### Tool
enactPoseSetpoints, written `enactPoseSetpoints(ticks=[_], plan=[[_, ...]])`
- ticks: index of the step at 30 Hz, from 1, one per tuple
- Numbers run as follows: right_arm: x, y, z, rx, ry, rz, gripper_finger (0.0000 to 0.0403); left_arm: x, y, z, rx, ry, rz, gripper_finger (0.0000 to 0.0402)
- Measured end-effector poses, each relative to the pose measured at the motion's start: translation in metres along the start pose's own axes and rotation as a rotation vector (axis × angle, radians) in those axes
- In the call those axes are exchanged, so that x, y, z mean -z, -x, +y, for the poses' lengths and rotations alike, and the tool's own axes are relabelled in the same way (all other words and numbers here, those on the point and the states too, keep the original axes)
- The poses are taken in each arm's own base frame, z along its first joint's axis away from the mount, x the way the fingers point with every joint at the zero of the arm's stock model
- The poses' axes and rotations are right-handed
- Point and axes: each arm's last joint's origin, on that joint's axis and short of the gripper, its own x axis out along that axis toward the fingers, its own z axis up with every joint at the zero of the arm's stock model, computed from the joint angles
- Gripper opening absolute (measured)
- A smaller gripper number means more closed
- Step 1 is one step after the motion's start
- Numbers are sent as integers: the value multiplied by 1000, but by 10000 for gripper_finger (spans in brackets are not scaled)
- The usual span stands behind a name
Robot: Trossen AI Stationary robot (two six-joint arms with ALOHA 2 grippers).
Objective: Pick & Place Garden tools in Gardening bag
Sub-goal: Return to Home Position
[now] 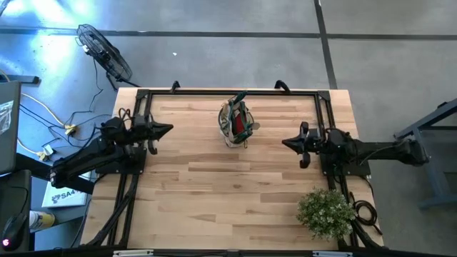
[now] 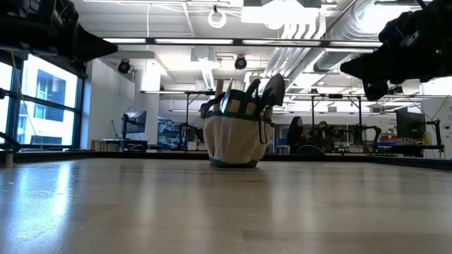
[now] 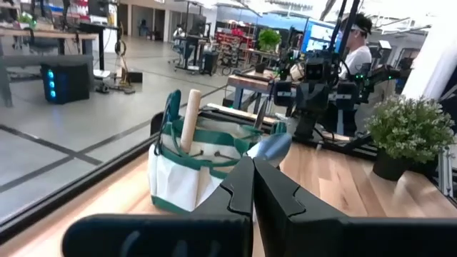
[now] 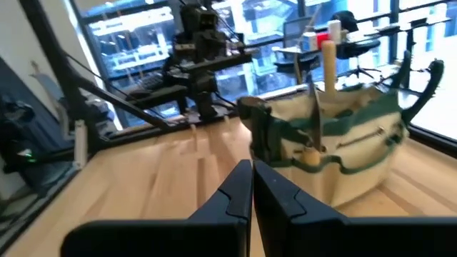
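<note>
Two hands hang above the surface point(image 1: 214, 193), both clenched on nothing: each wrist view shows its dark fingers pressed tip to tip with no tool between them. Taking the overhead picture as a clock face with 12 at the far edge, the left hand point(image 1: 169, 129) points toward 3 and the right hand point(image 1: 285, 142) toward 9, so they face each other across the bag point(image 1: 230, 123).

The bag lies at about 3 o'clock from the left hand and about 10 o'clock from the right. It touches neither, and the right hand is the nearer. It stands upright toward the far edge, its long axis vertical, with the tools inside: a pale trowel handle point(image 3: 190, 118) and a metal trowel blade point(image 3: 270, 148) poke above the rim.

No tool shows loose on the wood, so the packing looks done. Pulling back should take each arm away from the bag, left toward 9 and right toward 3, over bare boards. The plant point(image 1: 325, 211) sits at 5 o'clock from the right hand, well apart.
</note>
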Motion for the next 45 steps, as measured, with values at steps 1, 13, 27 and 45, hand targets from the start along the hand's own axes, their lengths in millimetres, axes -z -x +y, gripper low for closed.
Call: enactPoseSetpoints(ticks=[1,13,27,45], plan=[[1,0,0,10,1,8,3,0,0,0,0,-7,-1,0],[0,3,7,-43,35,-8,3,1,0,-1,31,-19,18,0],[-1,21,9,20,72,39,3,2,0,-1,33,3,21,0],[-8,20,15,-134,89,-54,3,2,0,-2,76,5,31,0]])
